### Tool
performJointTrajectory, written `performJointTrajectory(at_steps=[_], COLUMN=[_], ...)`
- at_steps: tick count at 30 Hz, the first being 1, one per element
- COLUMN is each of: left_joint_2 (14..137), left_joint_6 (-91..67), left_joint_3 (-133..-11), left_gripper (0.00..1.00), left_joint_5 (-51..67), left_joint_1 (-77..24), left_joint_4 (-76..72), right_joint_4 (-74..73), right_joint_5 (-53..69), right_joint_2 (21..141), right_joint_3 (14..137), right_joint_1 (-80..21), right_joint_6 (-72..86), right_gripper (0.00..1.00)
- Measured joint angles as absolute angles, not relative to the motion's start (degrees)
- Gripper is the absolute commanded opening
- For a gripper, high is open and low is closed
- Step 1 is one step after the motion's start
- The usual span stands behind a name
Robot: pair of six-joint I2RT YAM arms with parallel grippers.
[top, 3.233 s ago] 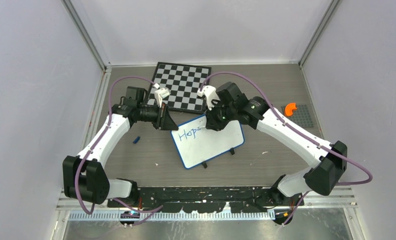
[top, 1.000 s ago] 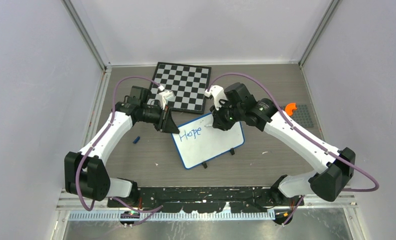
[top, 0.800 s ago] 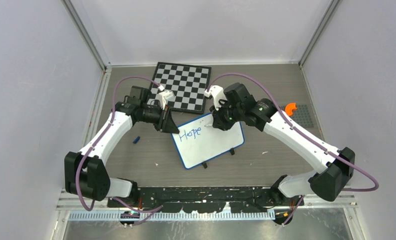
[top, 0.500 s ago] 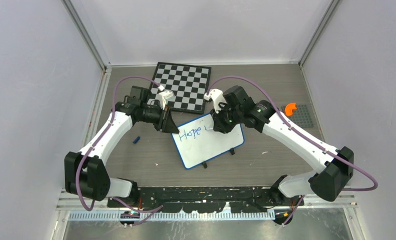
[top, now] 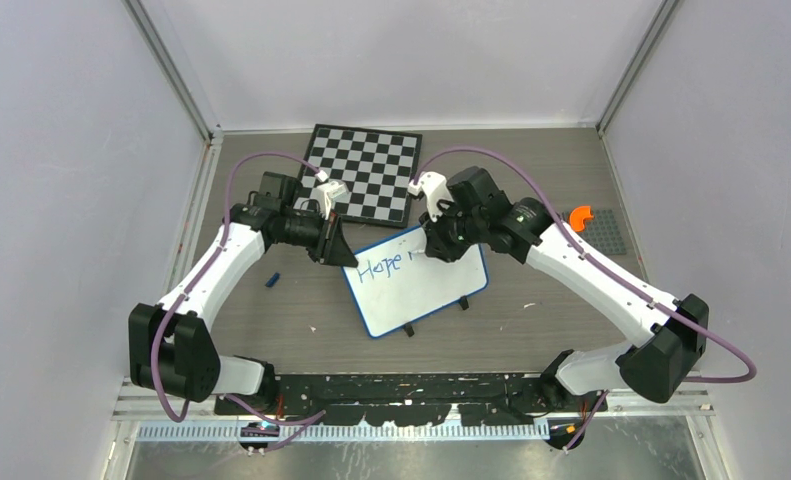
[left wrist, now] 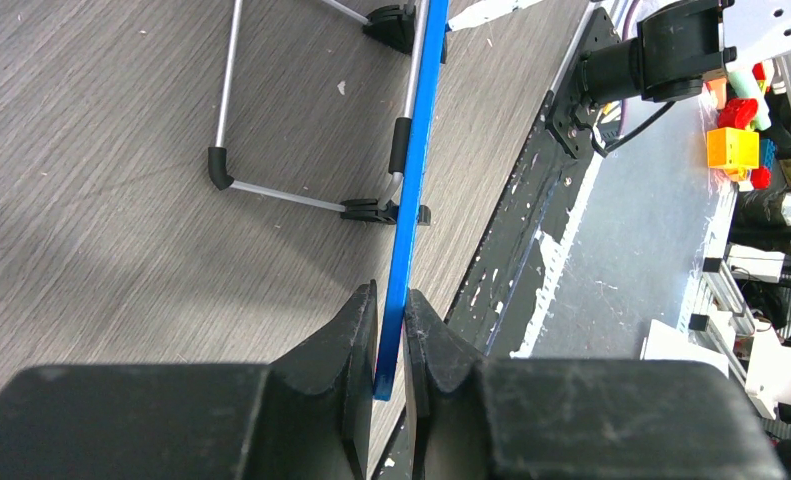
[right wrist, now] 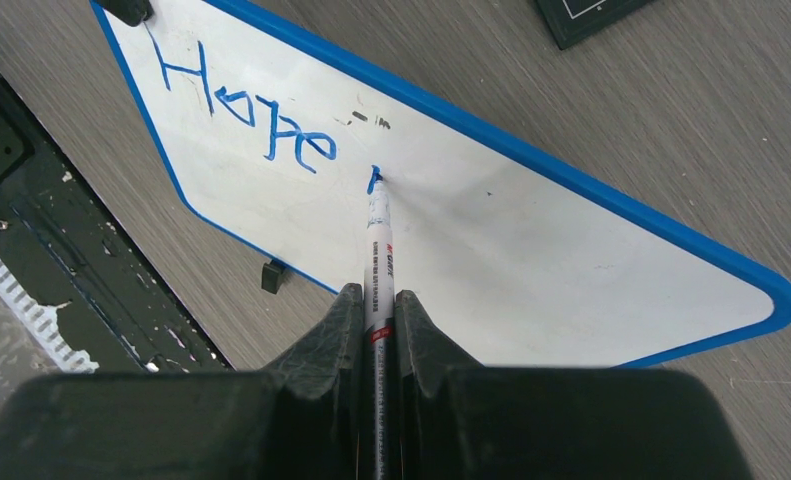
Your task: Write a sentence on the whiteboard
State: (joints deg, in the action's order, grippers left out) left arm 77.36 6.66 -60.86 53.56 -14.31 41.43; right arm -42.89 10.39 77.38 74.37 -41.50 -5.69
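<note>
The right jaws pinch a white marker [right wrist: 379,250] whose red print is too fine to read, its blue tip touching the glossy whiteboard [right wrist: 531,230] just after the handwritten "Hope" [right wrist: 251,105], while the left jaws clamp the board's blue rim [left wrist: 414,150] on the grey wood-grain tabletop [top: 301,300].

Bright, even light; sharp views

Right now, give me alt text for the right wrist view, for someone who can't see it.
The right gripper pinches a marker, its tip on the whiteboard at a short blue stroke next to "Hope". The board sits on a grey wood-grain table.
</note>
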Motion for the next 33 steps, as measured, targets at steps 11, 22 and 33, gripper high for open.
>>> performJointTrajectory(at_steps=[11,22,33], left_joint_2=[77.36,77.36,77.36], left_joint_6=[6.68,6.68,6.66], left_joint_3=[-60.84,-60.84,-60.84], left_gripper=[0.16,0.16,0.16], left_joint_5=[53.43,53.06,53.12], left_joint_1=[-14.31,-14.31,-14.31], left_joint_4=[41.43,41.43,41.43], right_joint_4=[-42.94,-43.42,-44.42], right_joint_5=[10.26,11.4,11.22], right_joint_2=[77.38,77.1,76.95], right_joint_3=[74.76,73.25,72.66], right_joint_1=[-40.45,-39.64,-39.64], right_joint_6=[-5.72,-5.72,-5.82], right_gripper=[0.0,0.0,0.0])
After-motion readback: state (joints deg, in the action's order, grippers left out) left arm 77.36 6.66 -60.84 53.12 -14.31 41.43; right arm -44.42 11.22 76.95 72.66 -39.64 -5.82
